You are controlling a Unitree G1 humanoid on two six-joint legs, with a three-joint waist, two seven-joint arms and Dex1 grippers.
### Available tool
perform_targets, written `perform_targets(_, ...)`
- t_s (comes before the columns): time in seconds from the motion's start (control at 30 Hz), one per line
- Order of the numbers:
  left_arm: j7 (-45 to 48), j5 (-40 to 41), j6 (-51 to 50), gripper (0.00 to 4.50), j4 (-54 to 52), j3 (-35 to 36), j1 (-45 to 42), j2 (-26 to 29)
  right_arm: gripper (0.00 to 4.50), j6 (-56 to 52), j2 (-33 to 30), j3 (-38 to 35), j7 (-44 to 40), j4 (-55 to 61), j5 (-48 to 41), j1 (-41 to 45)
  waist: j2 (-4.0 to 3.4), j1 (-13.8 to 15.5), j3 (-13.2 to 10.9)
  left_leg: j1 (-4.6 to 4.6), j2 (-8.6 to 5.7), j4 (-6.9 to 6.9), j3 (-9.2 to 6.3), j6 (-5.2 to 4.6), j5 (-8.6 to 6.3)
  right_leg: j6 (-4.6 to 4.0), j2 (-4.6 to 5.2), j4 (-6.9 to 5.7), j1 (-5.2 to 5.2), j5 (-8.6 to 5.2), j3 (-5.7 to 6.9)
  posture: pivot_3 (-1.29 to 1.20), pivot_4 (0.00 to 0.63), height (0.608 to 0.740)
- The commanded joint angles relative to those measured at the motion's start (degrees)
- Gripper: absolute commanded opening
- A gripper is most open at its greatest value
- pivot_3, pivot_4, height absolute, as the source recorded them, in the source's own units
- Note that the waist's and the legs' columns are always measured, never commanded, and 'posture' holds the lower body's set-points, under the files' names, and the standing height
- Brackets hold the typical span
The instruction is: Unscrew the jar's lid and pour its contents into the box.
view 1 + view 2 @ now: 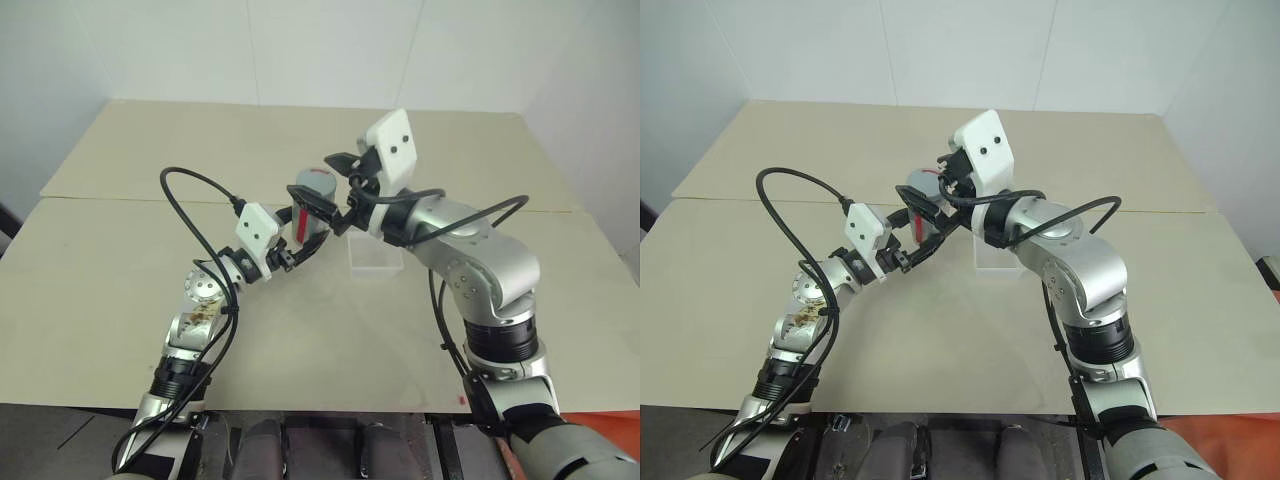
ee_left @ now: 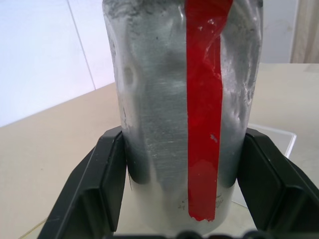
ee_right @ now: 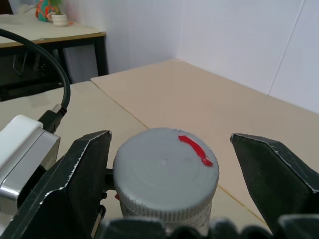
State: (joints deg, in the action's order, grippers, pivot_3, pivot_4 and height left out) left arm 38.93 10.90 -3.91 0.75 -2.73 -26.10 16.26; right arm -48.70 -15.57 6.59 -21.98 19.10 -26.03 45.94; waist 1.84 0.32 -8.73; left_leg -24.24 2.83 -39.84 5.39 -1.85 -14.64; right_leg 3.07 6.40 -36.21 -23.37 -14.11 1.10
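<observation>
jar (image 2: 179, 114): you have it held upright in the air above the tabletop (image 1: 120, 270), in front of the robot. Silvery-grey label with a vertical red stripe.
left tool (image 2: 182, 174): clamped on the jar's lower body, one finger on each side, pads flat against the label. Looks like a firm hold.
right tool (image 3: 169, 169): jaws wide, one finger either side of the lid (image 3: 164, 172), both clear of it with a visible gap. Not gripping yet.
lid: grey, flat top with a short red mark, ribbed skirt, still seated on the jar.
box (image 1: 375, 255): clear plastic, sits on the tabletop just to the right of and below the jar, under the right wrist.
contents: hidden by the label, can't tell.
handling: small jar, likely light. The wrinkled label film looks slick, so you risk the jar spinning in the left tool when torque goes on.
where to grip: close the right tool on the ribbed skirt, not the smooth top; the ribs give bite.
fragility: jar looks like rigid plastic, so it should tolerate squeeze; don't overdo it on the body.
watch: keep the jar upright until the lid is off.
</observation>
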Motion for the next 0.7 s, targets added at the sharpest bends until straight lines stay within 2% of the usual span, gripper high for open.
perform_targets(0.03,0.16,0.70,0.25,2.85,-2.88,-0.33,0.14,0.35,4.45,1.12,0.12,-0.23,-0.86,1.38,0.02,1.17,0.00,0.00,0.00,0.00,0.00,0.00,0.00,0.00,0.00,0.00,0.00,0.00,0.00,0.00,0.00,0.00,0.150,0.740)
perform_targets(0.33,0.42,1.03,0.24,2.85,-3.08,-0.31,0.27,0.74,4.45,0.90,0.17,-0.27,-1.79,1.52,0.20,0.99,0.00,-0.02,0.00,0.00,0.00,0.00,0.00,0.00,0.00,0.00,0.00,0.00,0.00,0.00,0.00,0.00,0.150,0.740)
perform_targets(0.43,0.47,1.04,0.25,2.85,-3.18,-0.35,0.31,0.86,3.93,0.87,0.13,-0.27,-1.95,1.50,0.28,0.93,0.00,-0.02,0.00,0.00,0.00,0.00,0.00,0.00,0.00,0.00,0.00,0.00,0.00,0.00,0.00,0.00,0.150,0.740)
perform_targets(0.53,0.56,1.05,0.24,2.85,-3.11,-0.25,0.23,0.95,2.91,0.88,0.07,-0.18,-2.05,1.11,0.46,1.01,0.00,-0.03,0.00,0.00,0.00,0.00,0.00,0.00,0.00,0.00,0.00,0.01,0.00,0.00,0.00,0.00,0.150,0.740)
perform_targets(0.57,0.62,1.10,0.24,2.85,-3.09,-0.21,0.20,1.00,2.78,0.89,0.09,-0.14,-2.05,0.91,0.56,1.08,0.00,-0.04,0.00,0.00,0.00,0.00,0.00,0.00,0.00,0.00,0.00,0.01,0.00,0.00,0.00,0.00,0.150,0.740)
perform_targets(0.7,0.71,1.22,0.22,2.85,-3.22,-0.14,0.21,1.10,2.78,0.60,0.03,-0.22,-2.49,0.69,0.32,1.18,0.00,-0.04,0.00,0.00,0.00,0.00,0.00,0.00,0.00,0.00,0.00,0.01,0.00,0.00,0.01,0.00,0.150,0.740)
